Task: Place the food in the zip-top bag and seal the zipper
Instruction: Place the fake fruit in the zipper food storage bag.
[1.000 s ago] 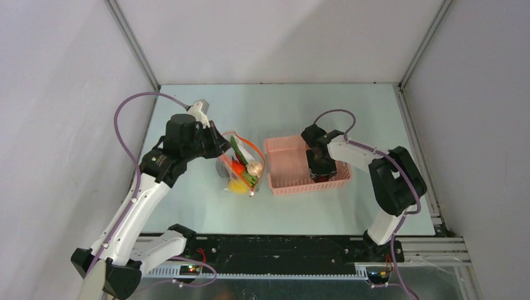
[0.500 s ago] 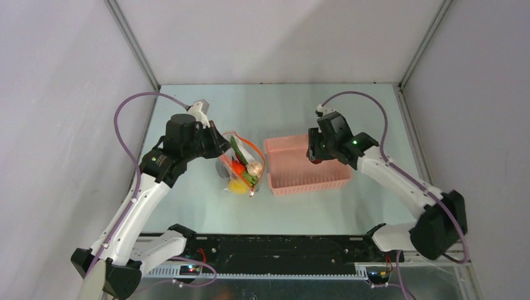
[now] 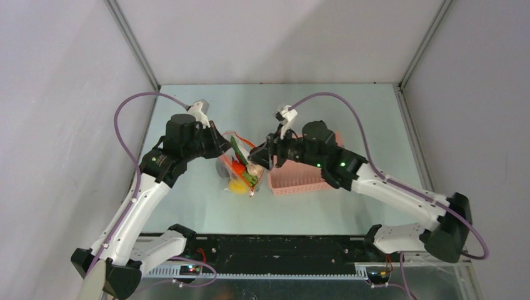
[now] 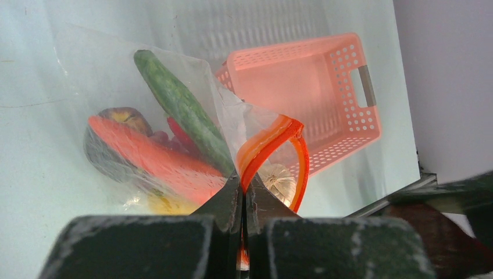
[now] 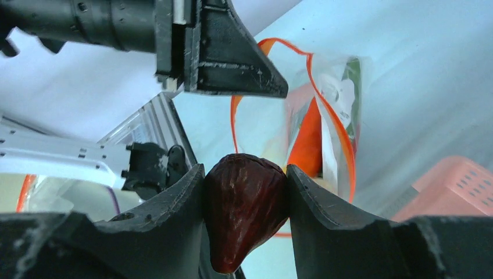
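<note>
The zip-top bag stands left of centre with its mouth open. It holds a long green pod, an orange-red piece, a yellow fruit, a dark round fruit and a pale bulb. My left gripper is shut on the orange-red zipper at the mouth's left end; it also shows in the top view. My right gripper is shut on a dark red fruit and hovers just right of the bag's mouth.
The pink mesh basket lies right of the bag, under my right arm; no food shows in it in the left wrist view. Grey walls close in the table on three sides.
My right gripper rose from the basket with the dark red fruit and swung left to the bag's mouth. The left gripper and bag stayed put.
</note>
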